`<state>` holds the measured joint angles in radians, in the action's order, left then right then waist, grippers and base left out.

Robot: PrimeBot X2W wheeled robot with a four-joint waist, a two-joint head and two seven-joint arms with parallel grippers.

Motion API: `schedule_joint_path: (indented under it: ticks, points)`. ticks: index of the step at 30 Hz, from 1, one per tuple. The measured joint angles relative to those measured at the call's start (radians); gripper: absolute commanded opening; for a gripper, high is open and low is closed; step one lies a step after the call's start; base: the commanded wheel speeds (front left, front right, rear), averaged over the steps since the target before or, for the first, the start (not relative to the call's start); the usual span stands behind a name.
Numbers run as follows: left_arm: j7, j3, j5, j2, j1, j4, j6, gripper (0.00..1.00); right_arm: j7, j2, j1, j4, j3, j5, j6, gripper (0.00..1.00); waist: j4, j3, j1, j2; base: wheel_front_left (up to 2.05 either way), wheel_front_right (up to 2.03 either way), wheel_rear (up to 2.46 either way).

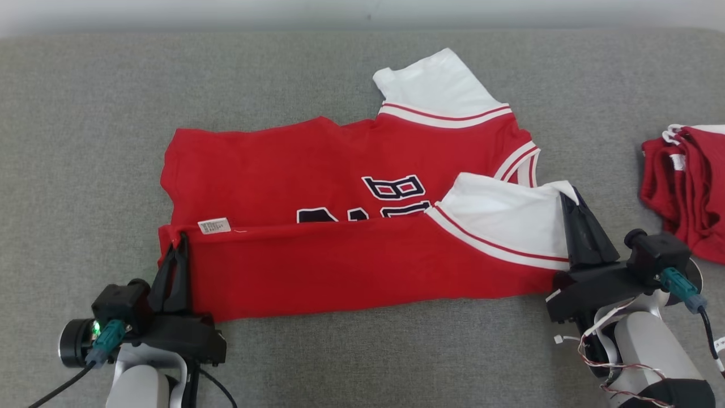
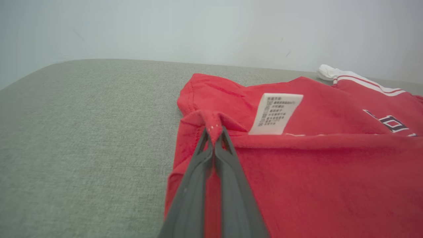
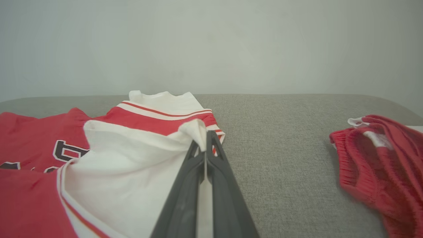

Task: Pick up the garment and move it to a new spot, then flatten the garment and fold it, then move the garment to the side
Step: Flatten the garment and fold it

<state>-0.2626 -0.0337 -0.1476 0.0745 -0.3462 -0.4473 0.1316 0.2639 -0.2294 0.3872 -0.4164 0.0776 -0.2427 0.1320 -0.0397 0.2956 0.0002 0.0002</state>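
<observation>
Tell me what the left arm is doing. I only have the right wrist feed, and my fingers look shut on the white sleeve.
Observer: The left gripper is shut on the red hem corner of the jersey.
Operator: Any landmark by that pinch?
Observer: A white care label sits just beside it on the folded-over edge, printed side up.
Operator: How far over is the fold?
Observer: In the head view the folded edge runs straight from the left gripper across to the right gripper and covers the lower part of the dark lettering.
</observation>
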Motion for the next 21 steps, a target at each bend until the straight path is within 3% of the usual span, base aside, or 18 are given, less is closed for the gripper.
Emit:
schedule_joint_path:
  ticks: [7, 8, 9, 10, 21]
  points:
    - [0.0, 0.009, 0.0, -0.003, -0.038, -0.037, 0.0, 0.0, 0.0, 0.009, 0.03, -0.044, -0.009, 0.016, 0.0, 0.0, 0.011, 0.039, 0.0, 0.0, 0.0, 0.0, 0.0]
    - [0.0, 0.007, 0.003, -0.004, -0.041, -0.041, 0.0, 0.2, 0.0, 0.013, 0.032, -0.051, -0.013, 0.018, 0.0, 0.0, 0.012, 0.042, 0.0, 0.0, 0.0, 0.0, 0.0]
    - [0.0, 0.002, 0.006, -0.004, -0.042, -0.046, 0.0, 0.31, 0.0, 0.017, 0.035, -0.053, -0.021, 0.018, 0.0, 0.31, 0.012, 0.044, -0.0001, 0.0, 0.0, 0.0, 0.0]
    - [0.0, 0.002, 0.006, -0.004, -0.042, -0.046, 0.0, 0.98, 0.0, 0.017, 0.035, -0.053, -0.021, 0.018, 0.0, 1.0, 0.012, 0.044, -0.0001, 0.0, 0.0, 0.0, 0.0]
    - [0.0, -0.076, 0.039, -0.021, 0.003, 0.014, -0.036, 1.0, 0.0, 0.075, -0.01, 0.025, -0.148, 0.079, 0.0, 1.0, 0.017, 0.013, -0.0002, -0.0001, 0.0, 0.0, 0.0]
